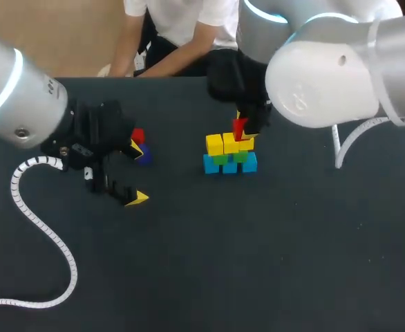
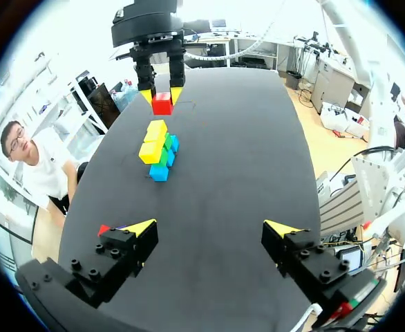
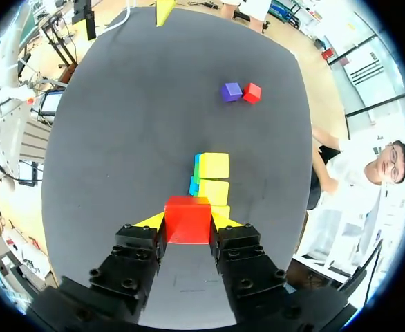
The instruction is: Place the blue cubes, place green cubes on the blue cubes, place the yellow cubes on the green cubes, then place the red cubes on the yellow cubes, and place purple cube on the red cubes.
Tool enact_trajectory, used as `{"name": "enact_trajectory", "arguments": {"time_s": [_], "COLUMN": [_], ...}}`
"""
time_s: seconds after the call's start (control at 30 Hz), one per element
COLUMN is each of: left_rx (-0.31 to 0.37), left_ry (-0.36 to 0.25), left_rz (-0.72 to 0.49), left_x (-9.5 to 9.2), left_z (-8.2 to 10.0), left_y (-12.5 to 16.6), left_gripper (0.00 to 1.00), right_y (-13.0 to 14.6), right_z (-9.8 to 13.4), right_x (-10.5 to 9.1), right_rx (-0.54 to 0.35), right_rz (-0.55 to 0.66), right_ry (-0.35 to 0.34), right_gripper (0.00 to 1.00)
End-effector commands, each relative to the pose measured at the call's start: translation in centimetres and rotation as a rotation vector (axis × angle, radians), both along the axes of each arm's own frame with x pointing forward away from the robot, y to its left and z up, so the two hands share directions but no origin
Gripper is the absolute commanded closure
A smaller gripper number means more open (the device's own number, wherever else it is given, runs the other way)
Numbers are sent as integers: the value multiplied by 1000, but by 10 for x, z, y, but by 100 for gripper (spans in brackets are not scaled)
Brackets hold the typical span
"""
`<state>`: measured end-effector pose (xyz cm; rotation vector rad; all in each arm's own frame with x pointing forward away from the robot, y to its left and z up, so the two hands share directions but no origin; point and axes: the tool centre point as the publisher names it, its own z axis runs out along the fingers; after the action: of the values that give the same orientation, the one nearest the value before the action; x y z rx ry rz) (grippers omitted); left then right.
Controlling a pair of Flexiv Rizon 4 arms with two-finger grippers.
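Right gripper (image 3: 187,220) pinching small red plastic cube (image 2: 162,104), hovering over stack of blue, green and yellow cubes (image 1: 230,153) mid dark matte tabletop (image 1: 292,242). Left gripper (image 2: 211,227) spread, near loose red cube (image 3: 251,92) and purple cube (image 3: 231,90), side by side.

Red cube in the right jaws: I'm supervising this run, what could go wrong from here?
The red cube hangs over the yellow cubes; released off-centre, it might topple off. The jaws flank it closely, so lowering could nudge the yellow cubes off the green cubes. The loose red cube sits beside the purple cube; grasping one may shove the other.
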<state>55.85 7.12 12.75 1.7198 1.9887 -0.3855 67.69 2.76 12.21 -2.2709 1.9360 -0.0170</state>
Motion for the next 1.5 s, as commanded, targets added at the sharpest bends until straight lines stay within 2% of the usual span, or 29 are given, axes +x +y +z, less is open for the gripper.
{"name": "enact_trajectory", "arguments": {"time_s": [0.03,0.37,1.07,1.27,1.5], "left_rx": [-7,-7,-7,-7,-7], "left_ry": [0,0,0,0,0], "left_rz": [-6,-6,-6,-6,-6], "left_x": [0,0,0,0,0], "left_z": [0,0,0,0,0], "left_y": [2,2,2,2,2], "left_gripper": [0,0,0,0,0], "right_y": [1,3,3,-11,-12], "right_z": [-1,-3,0,4,2], "right_x": [9,9,8,10,7], "right_rx": [-3,-14,-9,-21,-35], "right_rz": [0,17,15,-10,-12], "right_ry": [19,36,27,22,21], "right_gripper": [100,100,100,100,100]}}
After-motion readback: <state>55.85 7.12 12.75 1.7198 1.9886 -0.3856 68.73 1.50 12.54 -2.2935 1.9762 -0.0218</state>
